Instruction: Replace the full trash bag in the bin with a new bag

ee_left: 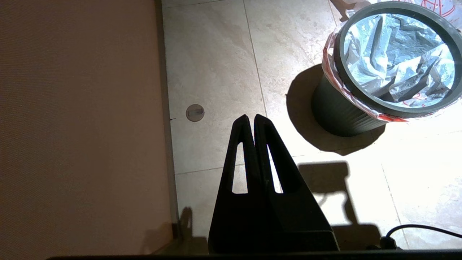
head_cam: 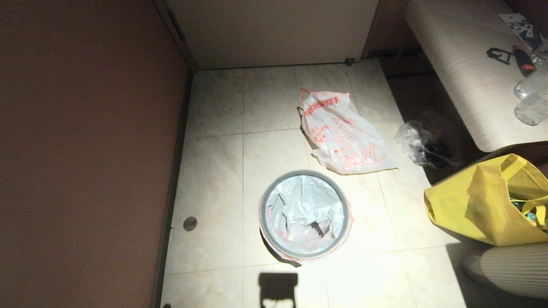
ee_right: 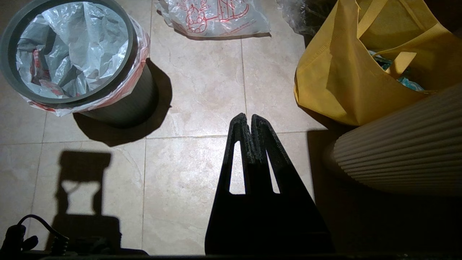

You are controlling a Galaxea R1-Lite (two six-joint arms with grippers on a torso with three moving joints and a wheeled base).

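Note:
The bin (head_cam: 263, 205) stands upright on the tiled floor, black-walled (ee_left: 335, 112) (ee_right: 122, 108) with a grey hoop rim. The new bag (head_cam: 304, 209) (ee_left: 393, 54) (ee_right: 72, 47), cloudy-white and crumpled, lines its inside, and its red-edged border folds out under the hoop. The full trash bag (head_cam: 342, 137) (ee_right: 213, 16), white with bold red print, lies on the floor just beyond the bin. My left gripper (ee_left: 251, 117) hangs shut and empty above the floor, near-left of the bin. My right gripper (ee_right: 249, 116) hangs shut and empty near-right of it. Neither arm shows in the head view.
A yellow tote (head_cam: 483, 201) (ee_right: 346, 72) sits on the right beside a pale ribbed object (head_cam: 513, 269) (ee_right: 404, 151). A small clear wrinkled bag (head_cam: 417, 143) lies under a light table (head_cam: 462, 64). A brown wall (head_cam: 85, 149) bounds the left. A round floor disc (head_cam: 190, 223) (ee_left: 195, 112) lies near it.

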